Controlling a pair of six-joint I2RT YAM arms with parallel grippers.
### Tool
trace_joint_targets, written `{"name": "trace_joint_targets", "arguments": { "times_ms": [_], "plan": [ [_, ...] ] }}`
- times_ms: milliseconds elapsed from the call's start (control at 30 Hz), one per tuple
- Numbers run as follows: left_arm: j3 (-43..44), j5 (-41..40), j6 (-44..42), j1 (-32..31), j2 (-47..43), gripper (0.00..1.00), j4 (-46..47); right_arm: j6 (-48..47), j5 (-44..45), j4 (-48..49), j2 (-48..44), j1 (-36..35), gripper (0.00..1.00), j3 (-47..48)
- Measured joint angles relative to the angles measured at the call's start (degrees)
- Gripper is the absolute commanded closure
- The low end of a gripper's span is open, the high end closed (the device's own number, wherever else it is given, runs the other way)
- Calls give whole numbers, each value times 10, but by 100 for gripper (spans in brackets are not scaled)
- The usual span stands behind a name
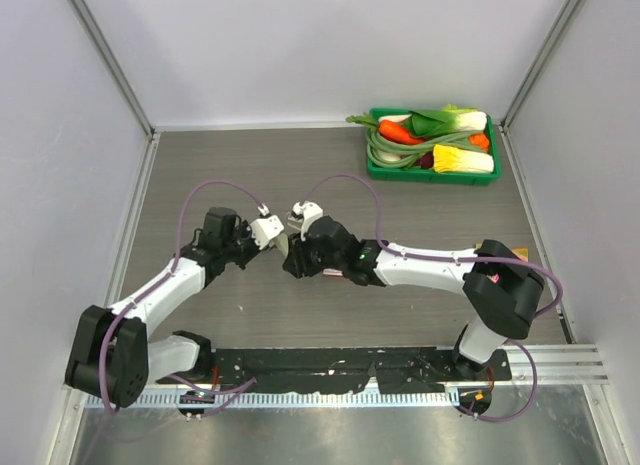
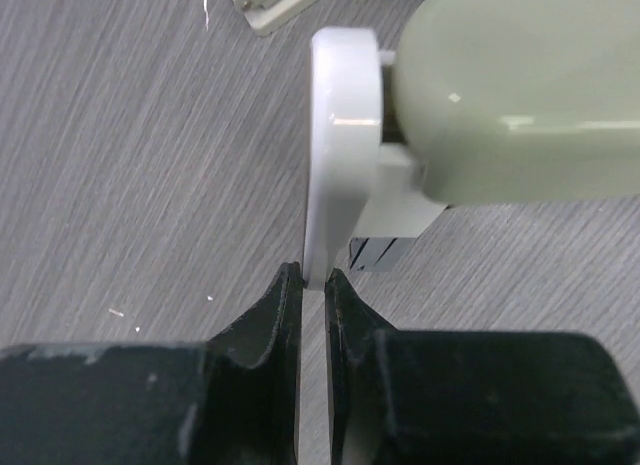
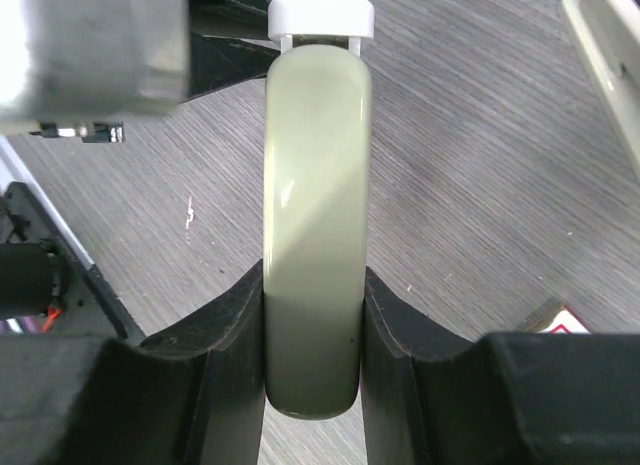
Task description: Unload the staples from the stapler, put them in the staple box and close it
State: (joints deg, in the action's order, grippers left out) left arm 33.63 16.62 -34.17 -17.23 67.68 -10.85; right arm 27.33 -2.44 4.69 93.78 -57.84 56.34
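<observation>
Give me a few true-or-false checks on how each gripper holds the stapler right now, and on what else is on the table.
1. The right gripper is shut on the pale top of the stapler. True.
2. The left gripper is open and clear of the stapler. False: its fingers pinch the edge of the white base.
3. A green tray of vegetables sits at the far right corner of the table. True.
4. The two grippers are far apart, at opposite table edges. False: they meet mid-table, both on the stapler.
</observation>
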Motion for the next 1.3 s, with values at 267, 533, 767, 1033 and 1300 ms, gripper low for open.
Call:
{"name": "trace_joint_targets", "arguments": {
  "times_ms": [267,533,767,1033,1300],
  "plan": [
    [-37,-50,-18,-23,-3,100,69,-71,80,-3,-4,-38,99,-9],
    [-53,-82,-23,-29,-3,100,123,-93,112,29,-4,-47,99,-27],
    [-18,-72,0,-26,-6,59,49,-92,134,38,-4,-57,99,-23],
    [116,-22,101,18,-24,35,-104,-105,157,-1,61,-42,99,121],
    [173,8,202,134,-27,31,-129,-124,152,-51,151,-21,99,207]
  ]
}}
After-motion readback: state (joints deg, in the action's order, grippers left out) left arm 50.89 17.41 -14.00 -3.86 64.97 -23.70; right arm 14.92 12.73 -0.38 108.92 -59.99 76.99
